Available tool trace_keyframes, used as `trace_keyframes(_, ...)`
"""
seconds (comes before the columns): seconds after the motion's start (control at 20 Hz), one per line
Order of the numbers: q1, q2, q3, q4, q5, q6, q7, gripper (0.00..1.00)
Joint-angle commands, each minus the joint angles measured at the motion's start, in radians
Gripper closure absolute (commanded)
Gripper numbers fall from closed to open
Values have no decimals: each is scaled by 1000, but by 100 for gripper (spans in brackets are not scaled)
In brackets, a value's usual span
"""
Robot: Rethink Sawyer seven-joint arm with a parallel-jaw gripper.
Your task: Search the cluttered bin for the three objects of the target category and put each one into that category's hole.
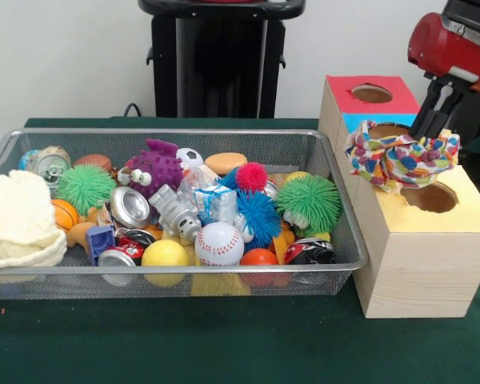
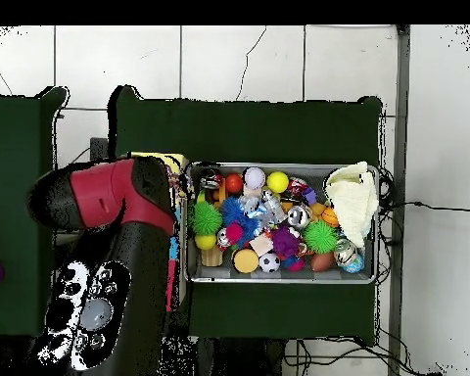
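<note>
The red and black arm was seen coming down from the upper right in the front view, its gripper lowered onto the wooden box. The jaws were pinched on the printed cloth, the black fingers pointing down and slightly left into its folds. From overhead, the arm's bulk was spread over the box, which was almost wholly hidden.

One cloth piece was counted with certainty: pale ground, bright dots in red, yellow, blue and green, bunched into a ruffled ring. It was draped across the box top, over the blue section and onto the far edge of the yellow top, just beside the yellow hole and not inside it. Three holes were counted on the box: red-topped farthest, blue-topped in the middle and partly covered, yellow nearest.

The wire bin was set on the green counter left of the box, crowded with balls, cans and spiky toys. One cream knitted cloth was draped over its left end.
</note>
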Motion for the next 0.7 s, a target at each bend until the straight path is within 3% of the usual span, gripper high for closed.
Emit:
trace_keyframes(0.05, 12, 9, 12, 152, 19, 28, 244, 100)
trace_keyframes(0.4, 19, 9, 31, 189, 35, -25, 235, 100)
trace_keyframes(0.7, 42, 72, 39, 156, 41, -75, 266, 100)
